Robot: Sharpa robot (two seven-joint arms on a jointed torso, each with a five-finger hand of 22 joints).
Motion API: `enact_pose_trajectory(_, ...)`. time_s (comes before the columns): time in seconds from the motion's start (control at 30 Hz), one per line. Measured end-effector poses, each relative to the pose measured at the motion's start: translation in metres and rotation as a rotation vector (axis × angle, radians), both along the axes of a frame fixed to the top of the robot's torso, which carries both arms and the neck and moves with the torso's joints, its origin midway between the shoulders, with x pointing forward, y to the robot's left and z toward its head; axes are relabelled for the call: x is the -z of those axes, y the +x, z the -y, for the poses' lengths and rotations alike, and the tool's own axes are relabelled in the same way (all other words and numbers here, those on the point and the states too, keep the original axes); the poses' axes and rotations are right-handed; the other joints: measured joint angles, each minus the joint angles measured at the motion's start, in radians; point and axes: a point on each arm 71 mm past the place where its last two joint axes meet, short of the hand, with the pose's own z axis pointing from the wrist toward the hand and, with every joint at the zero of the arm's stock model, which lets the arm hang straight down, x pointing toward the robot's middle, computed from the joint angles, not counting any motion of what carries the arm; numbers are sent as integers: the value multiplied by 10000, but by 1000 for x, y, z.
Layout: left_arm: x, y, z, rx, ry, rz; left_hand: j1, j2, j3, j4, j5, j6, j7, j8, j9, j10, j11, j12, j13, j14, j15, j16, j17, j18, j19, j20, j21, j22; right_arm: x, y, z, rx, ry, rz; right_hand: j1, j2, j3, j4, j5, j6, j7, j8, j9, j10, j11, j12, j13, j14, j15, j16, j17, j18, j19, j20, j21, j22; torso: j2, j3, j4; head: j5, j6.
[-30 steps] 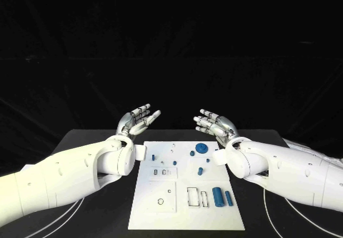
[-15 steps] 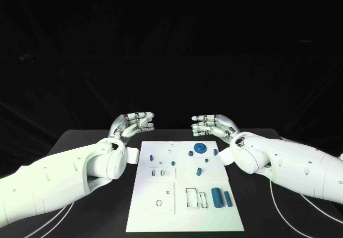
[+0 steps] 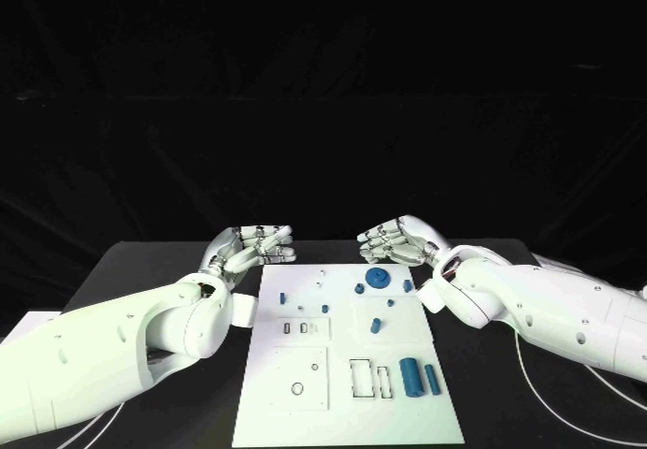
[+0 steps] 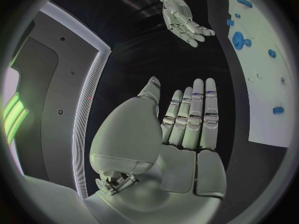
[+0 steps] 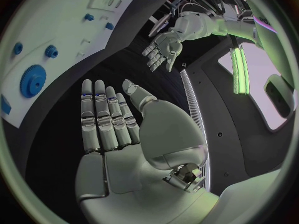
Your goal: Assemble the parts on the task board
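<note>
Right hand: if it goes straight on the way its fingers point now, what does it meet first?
Probably the left hand. In the right wrist view the right hand holds nothing, with the left hand ahead, though depth is unclear.

The head camera is looking down from above the near edge of the table (image 3: 162, 257), facing the far edge, and is taking in the whole task board (image 3: 348, 355) from some way off, with both arms reaching in from the 2 sides.

The left wrist camera is sitting close behind the left hand (image 4: 177, 134), looking along its flat palm toward the board's far end (image 4: 261, 69) and the right hand (image 4: 184, 22) beyond.

The right wrist camera is sitting just as close behind the right hand (image 5: 118, 129), facing the left hand (image 5: 163, 47).

All 3 views are sharing the board's far end and its blue gear (image 3: 379, 277) (image 4: 238, 39) (image 5: 32, 79).
</note>
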Motion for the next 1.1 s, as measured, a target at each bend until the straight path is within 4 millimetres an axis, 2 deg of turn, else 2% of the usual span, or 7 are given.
enact_pose_trajectory(0.17, -5, -10, 4, 332, -230, -94, 41, 41, 0, -53, 0, 13, -14, 0, 0, 37, 4, 0, -1, 58, -22, 0, 54, 0, 115, -3, 0, -16, -8, 0, -4, -181, -1615, 822, 182, -186, 87, -87, 0, 405, -158, 0, 7, 639, -227, -49, 0, 1190, -375, 285, 152, 0, 702, -417, 916, 470, 238, -8, -2, -39, 89)
enact_pose_trajectory(0.23, -7, -14, 7, 466, -332, -138, 41, 41, 0, -53, 0, 13, -13, 0, 0, 37, 4, 0, -1, 58, -22, 0, 69, 0, 115, -3, 0, -16, -9, 0, -6, -245, -2302, 1117, 254, -557, 93, -93, 0, 836, -364, 0, 7, 1284, -516, -206, 13, 2922, -874, 864, 536, 1, 1560, -969, 2413, 1313, 338, -11, 6, -77, 128)
enact_pose_trajectory(0.27, -8, -16, 9, 552, -397, -176, 41, 41, -15, -67, 0, 13, -14, 0, 0, 37, 4, 0, -1, 58, -22, 0, 69, 0, 116, -4, 0, -15, -10, 0, -7, -292, -2759, 1304, 256, -611, 93, -92, 0, 911, -414, 0, 7, 1405, -588, -234, 13, 3331, -984, 1052, 661, -1, 1742, -1086, 2792, 1524, 377, -12, 10, -93, 141)
enact_pose_trajectory(0.37, -11, -22, 13, 758, -547, -264, 41, 41, -28, -81, 0, 13, -14, 0, 1, 68, -27, 0, -1, 94, 13, 0, 69, 0, 150, -37, 0, -16, -12, -1, -10, -408, -3800, 1707, 116, -749, 90, -90, -136, 1035, -539, 0, 7, 1591, -771, -264, 13, 3615, -1160, 1620, 1053, 0, 1993, -1283, 3542, 1964, 502, -19, 31, -138, 170)
enact_pose_trajectory(0.6, -17, -35, 26, 1256, -870, -424, 41, 41, -55, -108, 0, 13, -14, -1, -9, 73, -32, -43, -2, 94, 13, -15, 95, -1, 150, -37, -44, -44, -17, -1, -17, -669, -6092, 2579, -103, -968, 209, 86, -236, 1113, -616, 0, 6, 1680, -884, -300, 13, 3648, -1194, 3681, 2396, 0, 2043, -1334, 4825, 2758, 783, -40, 89, -199, 234)
enact_pose_trajectory(0.67, -18, -38, 28, 1359, -937, -452, 41, 41, -55, -108, 0, 13, -14, -1, -9, 73, -32, -43, -2, 93, 13, -40, 96, -1, 149, -37, -44, -44, -18, -1, -18, -723, -6608, 2746, -148, -1012, 256, 133, -236, 1134, -638, 0, 6, 1570, -845, -300, 12, 3648, -1194, 4141, 2697, 0, 2043, -1334, 5090, 2926, 845, -46, 105, -212, 251)
enact_pose_trajectory(1.1, -20, -41, 32, 1567, -1076, -560, 41, 41, -53, -164, 0, 12, -13, -1, -8, 73, -32, -43, -3, 93, 13, -40, 103, -2, 149, -37, -43, -52, -20, 1, -26, -884, -8159, 3121, -175, -1197, 562, 438, -236, 1162, -669, 0, 5, 1348, -831, -300, 19, 3647, -1194, 6606, 4696, 1, 1713, -1298, 6410, 3765, 1184, -83, 204, -263, 287)
